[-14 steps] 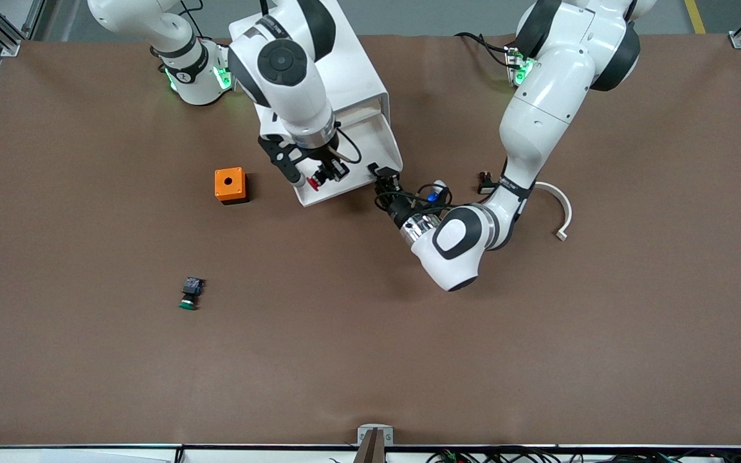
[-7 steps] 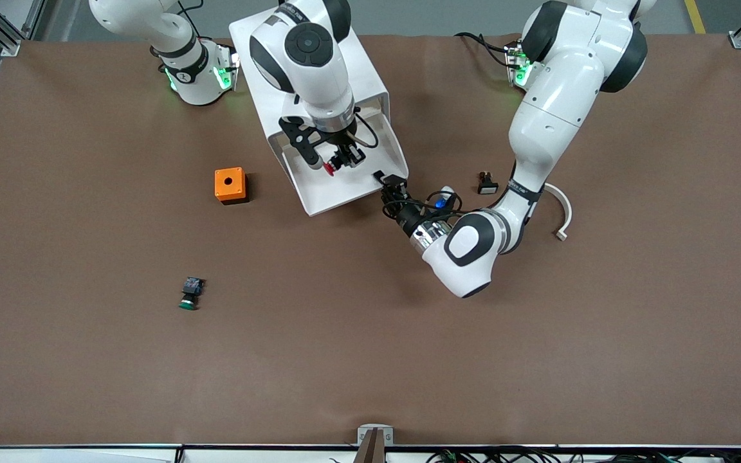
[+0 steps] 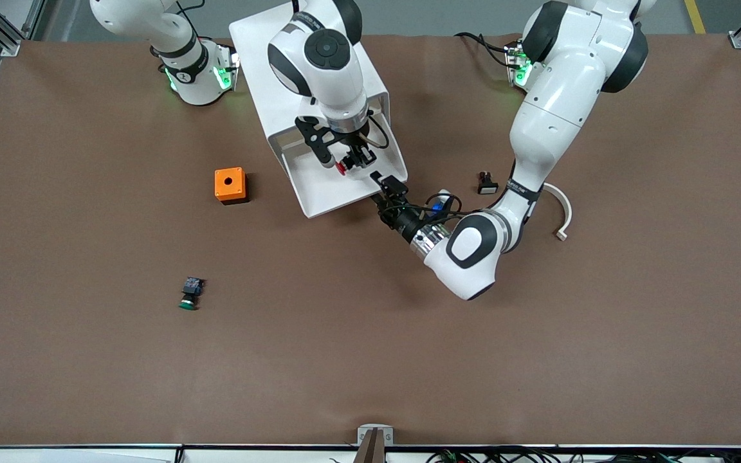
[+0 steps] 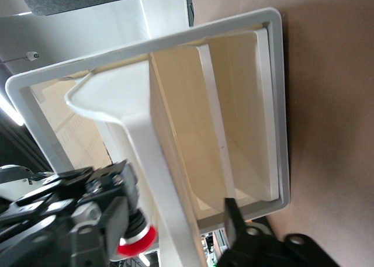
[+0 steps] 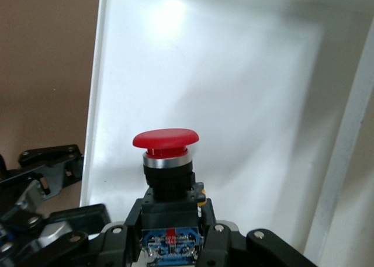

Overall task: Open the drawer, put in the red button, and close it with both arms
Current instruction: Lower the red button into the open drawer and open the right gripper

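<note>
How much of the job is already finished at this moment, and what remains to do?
Done: the drawer stands pulled out of its white cabinet. In hand: the right claw holds the red button over the open drawer, not yet released. The left claw is at the drawer's front edge, fingers apart. Left: drop the button in, then push the drawer shut with both arms.
</note>
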Tool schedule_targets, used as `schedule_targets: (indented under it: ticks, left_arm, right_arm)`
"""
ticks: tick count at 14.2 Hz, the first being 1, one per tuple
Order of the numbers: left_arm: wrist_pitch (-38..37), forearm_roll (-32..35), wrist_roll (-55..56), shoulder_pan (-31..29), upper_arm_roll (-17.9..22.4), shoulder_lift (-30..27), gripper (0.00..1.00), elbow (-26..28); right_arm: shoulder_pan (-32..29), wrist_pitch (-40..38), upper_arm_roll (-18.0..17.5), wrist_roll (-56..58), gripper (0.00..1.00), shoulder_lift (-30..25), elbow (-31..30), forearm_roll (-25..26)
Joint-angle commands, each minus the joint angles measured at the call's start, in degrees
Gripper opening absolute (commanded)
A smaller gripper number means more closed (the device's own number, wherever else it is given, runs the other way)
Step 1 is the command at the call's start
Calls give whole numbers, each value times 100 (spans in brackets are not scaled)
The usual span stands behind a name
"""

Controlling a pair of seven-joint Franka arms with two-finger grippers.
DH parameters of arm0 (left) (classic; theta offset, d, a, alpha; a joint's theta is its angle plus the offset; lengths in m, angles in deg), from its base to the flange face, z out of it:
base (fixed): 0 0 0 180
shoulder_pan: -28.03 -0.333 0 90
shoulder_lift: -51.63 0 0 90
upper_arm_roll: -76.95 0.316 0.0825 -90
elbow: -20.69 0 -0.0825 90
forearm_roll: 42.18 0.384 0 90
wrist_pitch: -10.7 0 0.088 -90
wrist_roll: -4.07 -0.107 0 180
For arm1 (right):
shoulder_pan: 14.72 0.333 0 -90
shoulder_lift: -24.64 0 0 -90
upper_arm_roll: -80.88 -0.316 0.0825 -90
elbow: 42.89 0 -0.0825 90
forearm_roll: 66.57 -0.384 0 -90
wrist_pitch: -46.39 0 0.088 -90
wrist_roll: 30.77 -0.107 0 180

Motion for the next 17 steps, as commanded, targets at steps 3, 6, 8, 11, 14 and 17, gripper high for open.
schedule_targets:
  ticks: [3,6,8,11,14,17]
  left_arm:
    - [-31,-69,-1081,-127,-16,-26,100,-214]
    - [-31,-43,-1942,-145,185,-52,100,-250]
    - [-31,158,-2567,-145,326,-157,100,-329]
    - [-31,466,-3655,-145,379,-219,100,-609]
    - [-31,1036,-5086,-119,423,-420,100,-707]
    - [135,1617,-6293,-101,449,-780,100,-707]
  right_arm:
    - [106,47,66,-77,100,62,24,8]
    - [89,30,75,-42,100,62,85,17]
    - [18,-23,92,72,100,53,278,8]
    - [-454,-740,110,1044,100,53,865,-9]
    - [-1219,-1646,101,2318,100,53,1516,-53]
    - [-1922,-2289,110,3742,100,27,1781,-53]
